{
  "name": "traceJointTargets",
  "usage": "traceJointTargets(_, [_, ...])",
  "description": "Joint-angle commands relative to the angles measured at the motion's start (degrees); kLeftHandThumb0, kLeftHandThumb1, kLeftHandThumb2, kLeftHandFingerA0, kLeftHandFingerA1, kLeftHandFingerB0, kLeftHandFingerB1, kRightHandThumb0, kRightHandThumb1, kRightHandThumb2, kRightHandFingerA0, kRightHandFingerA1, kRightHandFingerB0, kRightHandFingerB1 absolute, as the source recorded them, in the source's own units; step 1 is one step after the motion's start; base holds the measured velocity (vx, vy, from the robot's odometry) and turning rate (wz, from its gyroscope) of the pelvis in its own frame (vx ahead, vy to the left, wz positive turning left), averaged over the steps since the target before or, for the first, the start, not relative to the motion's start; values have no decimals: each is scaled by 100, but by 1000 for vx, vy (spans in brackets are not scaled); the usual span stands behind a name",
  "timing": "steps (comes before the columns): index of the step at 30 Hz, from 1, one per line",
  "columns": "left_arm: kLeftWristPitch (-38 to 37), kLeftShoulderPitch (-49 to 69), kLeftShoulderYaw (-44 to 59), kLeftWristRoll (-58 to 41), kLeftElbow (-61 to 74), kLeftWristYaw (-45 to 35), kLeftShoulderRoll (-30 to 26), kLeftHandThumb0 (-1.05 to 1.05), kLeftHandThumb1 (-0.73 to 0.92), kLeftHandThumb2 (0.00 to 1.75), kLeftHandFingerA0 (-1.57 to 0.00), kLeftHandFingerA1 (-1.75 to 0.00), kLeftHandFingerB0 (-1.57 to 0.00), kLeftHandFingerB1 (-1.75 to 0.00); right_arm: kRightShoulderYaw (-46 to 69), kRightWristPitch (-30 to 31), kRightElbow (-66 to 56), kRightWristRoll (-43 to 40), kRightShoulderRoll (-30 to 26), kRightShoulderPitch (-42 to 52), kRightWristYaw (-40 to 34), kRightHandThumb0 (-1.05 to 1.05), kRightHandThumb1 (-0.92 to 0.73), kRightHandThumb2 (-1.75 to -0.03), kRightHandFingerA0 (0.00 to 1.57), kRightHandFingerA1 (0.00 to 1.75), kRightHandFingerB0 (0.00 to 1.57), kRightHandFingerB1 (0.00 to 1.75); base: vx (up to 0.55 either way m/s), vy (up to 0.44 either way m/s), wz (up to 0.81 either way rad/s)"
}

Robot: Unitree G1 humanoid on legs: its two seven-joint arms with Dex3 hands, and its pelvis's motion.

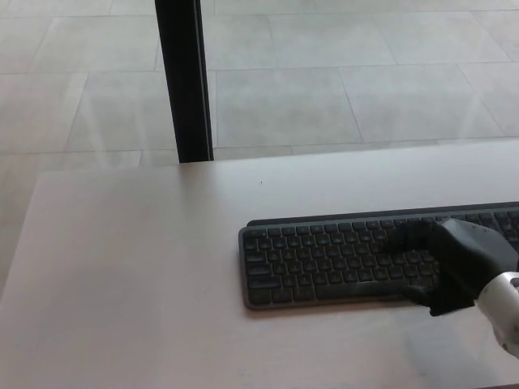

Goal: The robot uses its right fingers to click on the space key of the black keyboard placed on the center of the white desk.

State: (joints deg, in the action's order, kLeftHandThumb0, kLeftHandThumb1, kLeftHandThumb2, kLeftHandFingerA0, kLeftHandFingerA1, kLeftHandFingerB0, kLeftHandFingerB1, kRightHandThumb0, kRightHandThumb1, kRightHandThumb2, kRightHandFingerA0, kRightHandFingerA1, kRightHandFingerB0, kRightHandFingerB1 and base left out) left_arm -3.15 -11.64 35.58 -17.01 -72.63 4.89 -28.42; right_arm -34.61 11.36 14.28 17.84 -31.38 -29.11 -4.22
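The black keyboard (316, 259) lies on the white desk (138, 275), from the middle out past the right edge of the head view. My right hand (442, 259) reaches in from the lower right and covers the keyboard's right-middle keys. It holds nothing and its fingers are apart. One finger (396, 235) points left over the upper rows. Another (401, 287) lies low along the bottom row, at the right end of the space key (357, 289). Whether it touches the key cannot be made out. My left hand does not show.
A black vertical post (185, 81) stands behind the desk's far edge, with a tiled floor (324, 97) beyond it. The desk's far edge runs across the middle of the view. Bare desk surface shows to the left of and in front of the keyboard.
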Motion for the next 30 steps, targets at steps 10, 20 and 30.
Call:
traceJointTargets(10, [120, -76, 14, -99, 4, 40, -163, -45, 70, 60, -71, -67, -54, -54, -1157, -1426, 402, 2517, -506, -341, -915, -31, -57, -63, 81, 156, 66, 50, 0, 0, 0])
traceJointTargets(20, [79, -82, -76, -8, 3, 95, -167, -48, 68, 60, -74, -70, -59, -57, -1372, -1420, 446, 2901, -379, -258, -988, -30, -57, -64, 81, 157, 67, 50, 0, 0, 0])
traceJointTargets(30, [102, -79, -19, -106, 22, 55, -161, -46, 69, 61, -70, -69, -55, -55, -1219, -1423, 735, 3109, -215, -269, -1073, -28, -55, -62, 83, 156, 67, 50, 0, 0, 0])
